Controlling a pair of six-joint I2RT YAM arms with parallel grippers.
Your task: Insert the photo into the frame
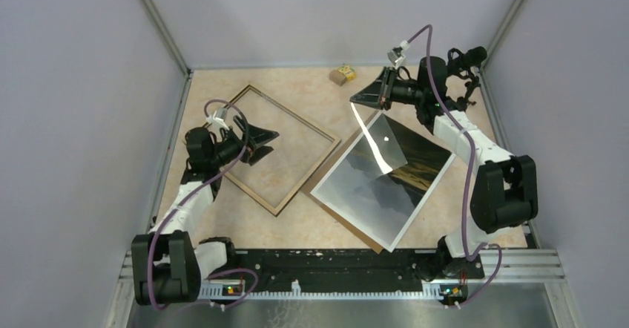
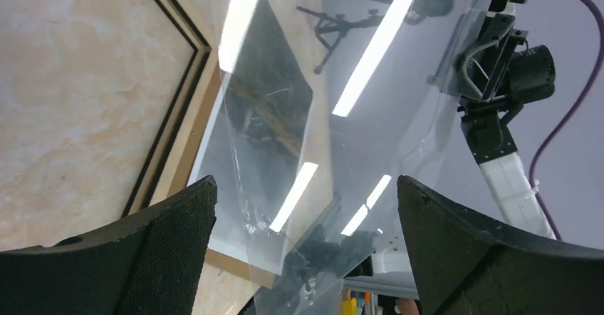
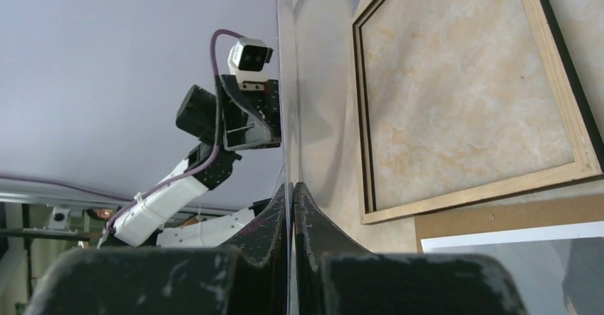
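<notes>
Surface (image 1: 297, 90): one, beige marbled, walled by grey panels at 9, 12 and 3 o'clock.

Large thin rectangular frame (image 1: 297, 112): one, flat at 9–10 o'clock from centre. Light-wood rim up, black at the edges. Nothing inside it, with the surface showing through. Turned diamond-wise. Its 3 o'clock corner lies just beside the board; touching or not, cannot tell.

Plain brown backing board (image 1: 354, 231): one, flat at 3–4 o'clock. Only strips show along its 7–8 and 10–11 o'clock edges.

Glossy rectangular photo of grey mountains with a white border (image 1: 371, 202): one, flat on the board, outside the frame.

Clear thin sheet (image 1: 380, 150): one, raised over the photo's 12 o'clock end and tilted, with bright strip reflections.

Right hand (image 3: 292, 190): fingers pressed together on the sheet's edge, holding it up at 1 o'clock.

Left hand (image 2: 306, 187): spread wide, nothing between the pads, above the frame's opening.

Small yellow-brown block (image 1: 343, 73): one, at 12 o'clock near the far wall.

Open room: bare surface between the frame and the far wall, and at 6 o'clock below the frame.
</notes>
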